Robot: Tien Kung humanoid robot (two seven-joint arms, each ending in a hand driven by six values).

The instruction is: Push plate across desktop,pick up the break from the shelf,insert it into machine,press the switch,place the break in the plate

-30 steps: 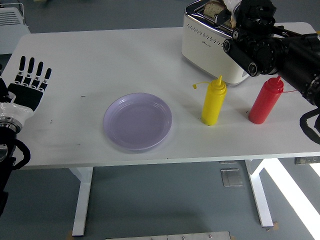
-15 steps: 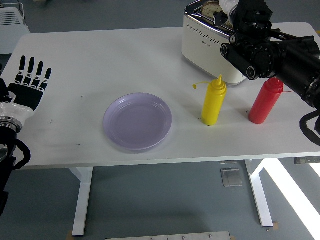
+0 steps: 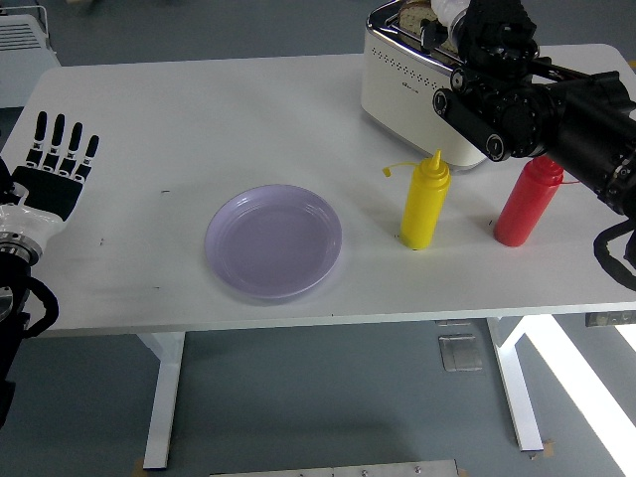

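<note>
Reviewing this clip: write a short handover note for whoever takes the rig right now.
Left hand: open, flat at the table's left edge, holding nothing.
Right hand: over the toaster top; grip can't be told.
Bread sits in the toaster slot.
Plate is empty, mid-table, left of the yellow bottle and red bottle.
Left: move bread to plate; whether the switch is pressed is unclear.

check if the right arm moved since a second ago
Yes. The right hand has shifted up and slightly left over the toaster, covering slightly more of the red bottle.
</note>
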